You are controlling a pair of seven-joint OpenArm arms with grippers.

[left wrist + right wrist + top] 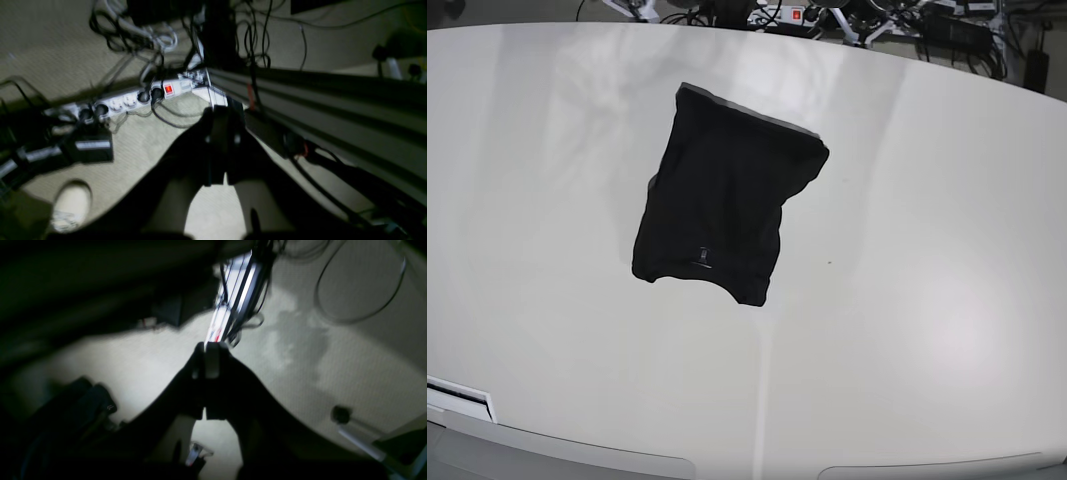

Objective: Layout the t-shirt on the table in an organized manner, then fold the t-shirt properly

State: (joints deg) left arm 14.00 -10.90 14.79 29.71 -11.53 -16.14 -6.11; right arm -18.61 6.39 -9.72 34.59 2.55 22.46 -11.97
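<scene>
I saw the t-shirt (725,198) folded on the counter (927,250), well apart from both tools. The left tool (223,146) and right tool (206,373) were together (holding nothing), above carpeted floor (143,146) near a power strip (133,98).

Black wrist housings, dark jaws.

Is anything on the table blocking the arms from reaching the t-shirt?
Nothing visible does. The t-shirt lies folded alone on the table. Both grippers are shut, off the table and facing the floor.
</scene>
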